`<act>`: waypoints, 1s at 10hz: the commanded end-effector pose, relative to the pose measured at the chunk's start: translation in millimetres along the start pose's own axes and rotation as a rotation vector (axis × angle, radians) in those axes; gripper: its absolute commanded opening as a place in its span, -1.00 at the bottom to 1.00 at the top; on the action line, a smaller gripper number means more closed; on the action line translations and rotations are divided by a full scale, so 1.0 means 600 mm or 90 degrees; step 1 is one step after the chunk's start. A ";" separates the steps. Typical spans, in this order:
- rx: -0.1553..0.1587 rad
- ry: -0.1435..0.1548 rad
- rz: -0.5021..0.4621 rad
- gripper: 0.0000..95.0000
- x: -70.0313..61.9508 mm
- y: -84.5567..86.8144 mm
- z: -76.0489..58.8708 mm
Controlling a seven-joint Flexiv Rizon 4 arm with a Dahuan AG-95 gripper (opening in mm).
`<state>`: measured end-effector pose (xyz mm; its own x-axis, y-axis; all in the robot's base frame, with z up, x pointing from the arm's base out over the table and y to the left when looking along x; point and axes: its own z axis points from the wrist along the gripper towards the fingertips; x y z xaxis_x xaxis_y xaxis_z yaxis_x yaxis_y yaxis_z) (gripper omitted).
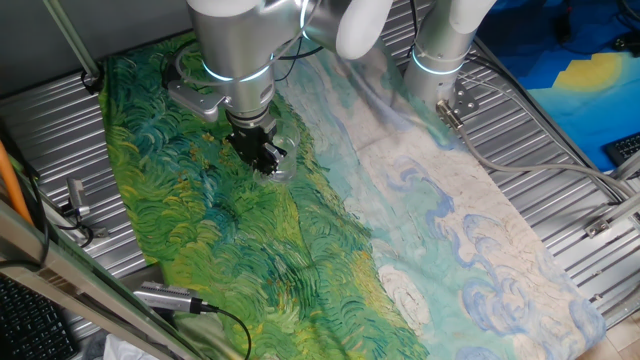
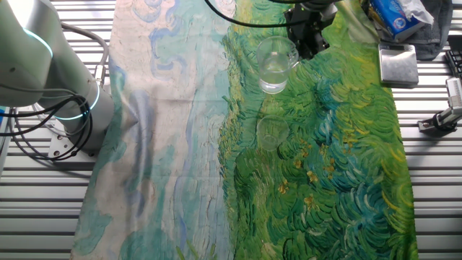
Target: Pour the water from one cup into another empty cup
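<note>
Surface: ribbed metal table covered by a painted cloth of green and yellow swirls on one half and pale blue and white on the other.
Arm: silver robot arm with a glowing cyan ring reaches down over the green part of the cloth; its base stands at the table's edge.
Gripper: black two-finger gripper sits at the rim of the small clear glass cup with water; whether the fingers are clamped on the rim or just beside it cannot be told from either view.
Cup with water: upright at the green part of the cloth, glints of clear liquid low inside it; whether it is resting or lifted cannot be told.
Second cup: small empty transparent glass cup stands upright on the green cloth, near the first and apart from it, with bare cloth between them.
Surroundings: blue packet and a flat grey metal block lie at the cloth's far edge, well apart from the cups; a grey cylindrical device with a black cable lies off the cloth.
View difference: one fixed view hides most of the water cup behind the gripper and the empty cup is hard to make out there; the other fixed view shows both cups plainly.
</note>
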<state>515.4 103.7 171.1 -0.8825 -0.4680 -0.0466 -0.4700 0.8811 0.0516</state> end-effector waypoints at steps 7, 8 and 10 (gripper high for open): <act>-0.041 -0.031 0.001 -1.00 0.019 -0.039 0.006; -0.046 -0.035 -0.002 -1.00 0.020 -0.041 0.008; -0.055 -0.046 -0.003 -1.00 0.021 -0.044 0.015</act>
<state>516.9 75.3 159.2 -0.8783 -0.4623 -0.1217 -0.4762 0.8683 0.1387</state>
